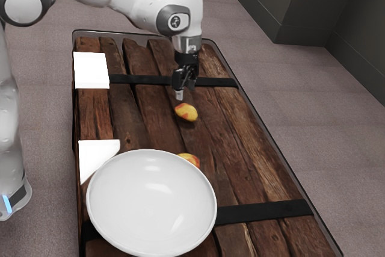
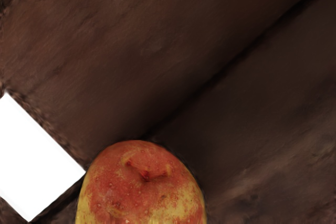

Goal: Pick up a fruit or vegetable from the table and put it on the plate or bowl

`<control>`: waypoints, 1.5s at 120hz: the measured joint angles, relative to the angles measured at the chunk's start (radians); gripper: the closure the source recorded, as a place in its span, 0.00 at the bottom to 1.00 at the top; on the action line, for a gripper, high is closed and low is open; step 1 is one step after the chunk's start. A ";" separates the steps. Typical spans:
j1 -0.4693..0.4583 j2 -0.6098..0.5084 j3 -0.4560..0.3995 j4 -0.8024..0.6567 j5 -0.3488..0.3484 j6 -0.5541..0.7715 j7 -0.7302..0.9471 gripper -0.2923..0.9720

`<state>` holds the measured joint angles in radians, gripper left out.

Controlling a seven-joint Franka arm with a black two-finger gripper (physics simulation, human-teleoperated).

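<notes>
A black two-finger gripper (image 1: 184, 91) is held just above a rounded red-and-yellow fruit (image 1: 186, 112), mango-like in shape. The fruit lies on the dark wooden plank table (image 1: 252, 148), well apart from the large round white plate (image 1: 150, 203) and beyond the plate's far rim. The pincer is seen spread, with nothing gripped between its two prongs and no contact with the fruit.

In the wrist view the same fruit (image 2: 140, 187) is seen directly under the hand, with a shallow stem dimple turned upward and its skin dotted with small pale specks. It is judged to be light and firm, but its skin is smooth and may be slippery, and its rounded form could let it roll or squirt out under an off-centre squeeze. A hold across its narrower middle, with the pads on opposite flanks, is judged safest. Moderate force should be enough, since ripe flesh bruises.

A second red-and-yellow fruit (image 1: 190, 160) lies against the plate's far rim and is mostly hidden behind it, so its shape cannot be judged. The lower part of the fruit under the hand is cut off in the wrist view. Two flat white blocks, one (image 1: 90, 69) far beyond the plate and one (image 1: 96, 151) partly tucked behind it, cannot be identified. Whether the plate is flat or bowl-deep is hard to make out.
</notes>
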<state>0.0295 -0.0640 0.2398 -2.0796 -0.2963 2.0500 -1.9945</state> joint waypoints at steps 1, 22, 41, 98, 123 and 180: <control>-0.004 0.001 -0.001 -0.001 0.000 0.002 0.000 0.23; -0.032 -0.001 -0.006 -0.027 -0.015 0.038 0.006 0.23; -0.035 -0.007 -0.008 -0.056 -0.041 0.054 0.010 0.23; -0.013 0.016 0.001 -0.082 -0.059 0.090 0.027 0.23; 0.005 0.083 -0.006 -0.056 -0.060 0.135 0.037 0.24; -0.047 0.108 -0.022 -0.036 -0.092 0.210 0.050 0.36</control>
<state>-0.0177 0.0444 0.2177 -2.1157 -0.3884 2.2602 -1.9445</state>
